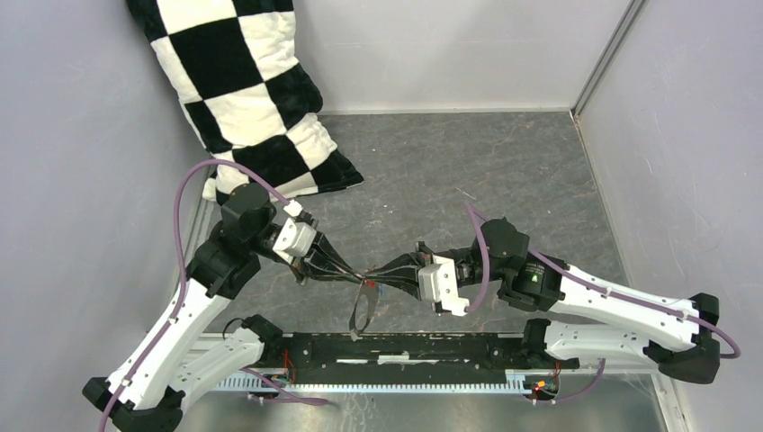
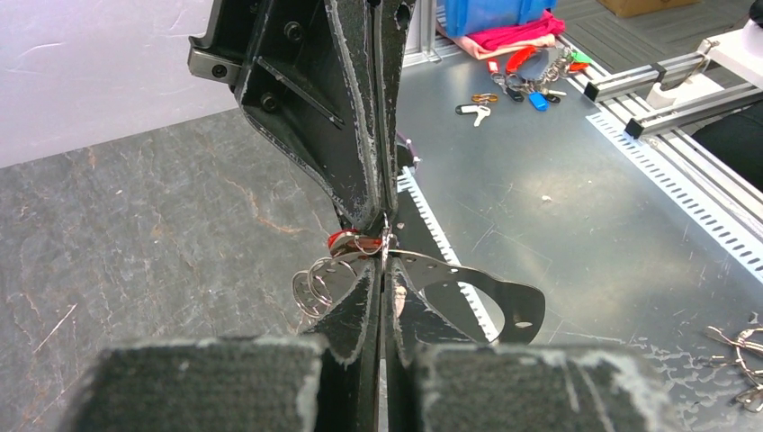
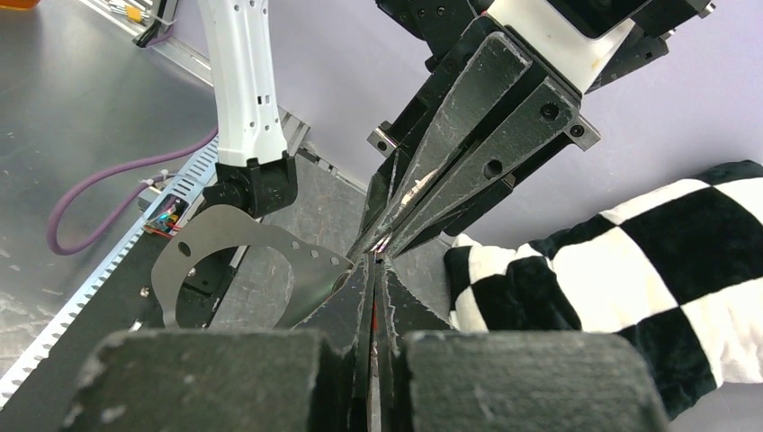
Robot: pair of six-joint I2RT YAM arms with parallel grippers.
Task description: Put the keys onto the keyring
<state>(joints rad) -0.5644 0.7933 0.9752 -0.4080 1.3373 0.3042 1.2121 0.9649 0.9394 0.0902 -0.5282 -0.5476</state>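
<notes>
My two grippers meet tip to tip above the middle of the table. The left gripper (image 1: pixel 358 274) (image 2: pixel 383 268) is shut on the keyring (image 2: pixel 517 301), a thin grey flat band with small holes. The keyring (image 1: pixel 363 310) (image 3: pixel 184 270) hangs as a loop below and beside the tips. Several small wire rings (image 2: pixel 310 286) hang from the band on its other side. The right gripper (image 1: pixel 385 273) (image 3: pixel 374 261) is shut, with a red sliver between its jaws. The red key head (image 2: pixel 343 238) sticks out right at its tips, touching the band.
A black-and-white checkered pillow (image 1: pixel 243 99) (image 3: pixel 630 270) leans in the back left corner. A black rail (image 1: pixel 405 346) runs along the near edge between the arm bases. Spare keys (image 2: pixel 522 81) and loose rings (image 2: pixel 745 346) lie on the metal bench beyond.
</notes>
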